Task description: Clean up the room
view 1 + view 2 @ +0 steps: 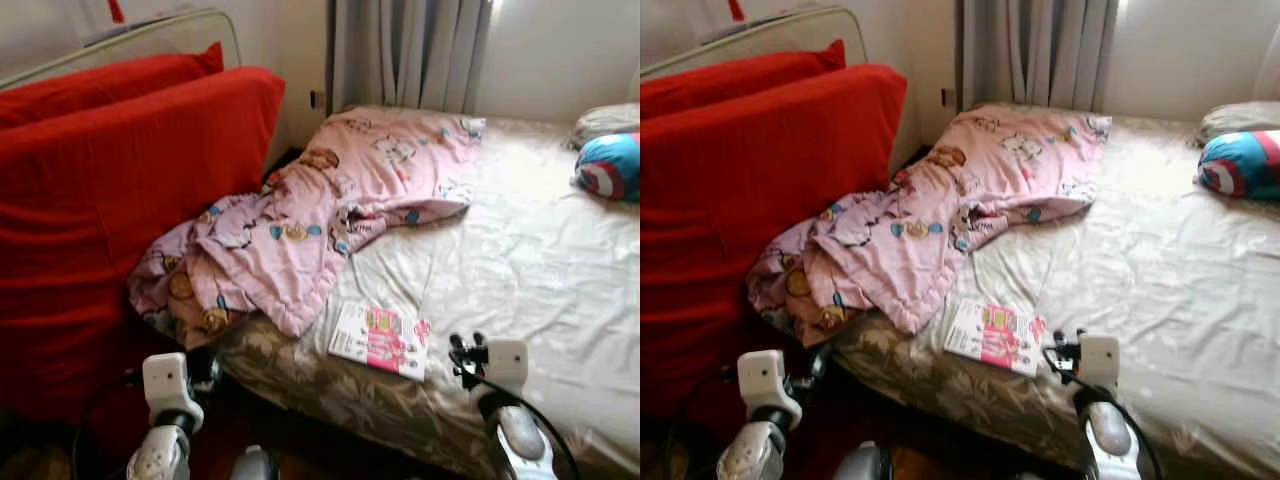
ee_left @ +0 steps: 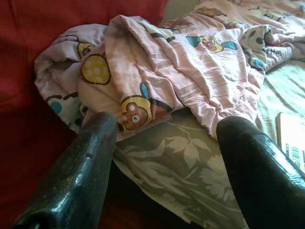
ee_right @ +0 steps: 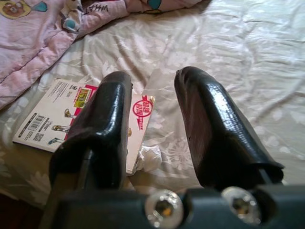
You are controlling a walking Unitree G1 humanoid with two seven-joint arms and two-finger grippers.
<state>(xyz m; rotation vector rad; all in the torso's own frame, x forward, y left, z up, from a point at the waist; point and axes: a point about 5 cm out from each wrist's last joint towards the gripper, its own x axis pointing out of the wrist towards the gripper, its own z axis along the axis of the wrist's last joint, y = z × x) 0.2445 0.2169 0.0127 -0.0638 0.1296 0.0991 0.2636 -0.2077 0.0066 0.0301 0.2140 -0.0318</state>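
Right gripper (image 3: 152, 119), fingers apart, poised over the near edge of the bed (image 1: 560, 260), just above a pink-and-white booklet (image 1: 381, 340) and a small crumpled tissue (image 3: 148, 157) beside it. Left gripper (image 2: 167, 157), fingers likewise spread, low at the bed's near corner, facing a crumpled pink cartoon-print blanket (image 1: 300, 220) that spills off the mattress against a red sofa (image 1: 110, 200). A blue-and-red round pillow (image 1: 610, 165) lies at the far side.

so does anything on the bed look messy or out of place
Yes. The pink blanket lies bunched and crumpled, one end spilling off the bed edge against the red cushion. A booklet lies loose near the front edge, a crumpled white scrap beside it. Both grippers are open.
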